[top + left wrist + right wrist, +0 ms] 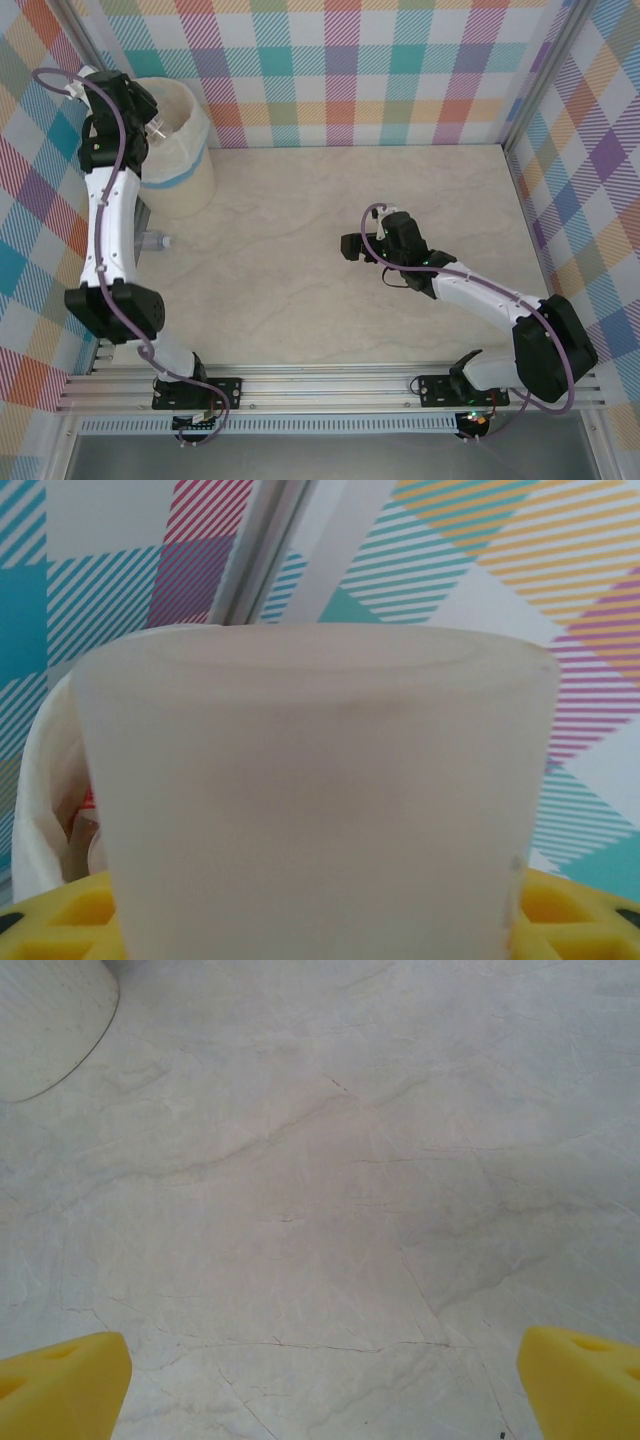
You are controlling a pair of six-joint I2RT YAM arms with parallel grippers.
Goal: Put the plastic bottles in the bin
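Noted over the mouth of the bin (185,170), at the far left corner of the table (300,200): held bottle (160,128), pale and translucent in the left wrist view. Clamped in the left gripper (152,122), closed onto its body.

Judged the release step. Advised: open only once wholly inside the rim, clear of the liner's edge, and drop rather than toss.

Left arm stretched far forward, wrist tipped over the bin.

Second bottle (157,241) lying beside that arm, partly hidden.

Right gripper (320,1390) spread wide, empty, low over bare table.
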